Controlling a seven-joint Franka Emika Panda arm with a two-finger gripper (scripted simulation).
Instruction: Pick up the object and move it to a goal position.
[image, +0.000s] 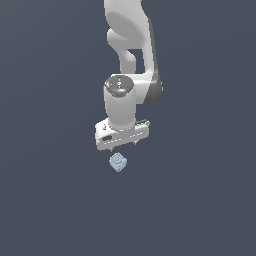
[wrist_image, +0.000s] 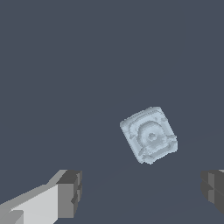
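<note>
The object is a tiny pale blue-grey cube-like block (image: 118, 162) with concentric ring marks on its upper face, lying on the dark floor. In the wrist view the block (wrist_image: 149, 134) sits turned at an angle. My gripper (image: 124, 145) hangs just above and slightly behind it in the exterior view. In the wrist view the gripper (wrist_image: 142, 192) is open, with two dark fingertips (wrist_image: 70, 192) wide apart. The block lies beyond the line between the tips and touches neither. The gripper holds nothing.
The white arm (image: 131, 45) rises behind the gripper toward the top of the exterior view. A plain dark blue-grey floor (image: 50, 200) surrounds the block. No goal marker shows.
</note>
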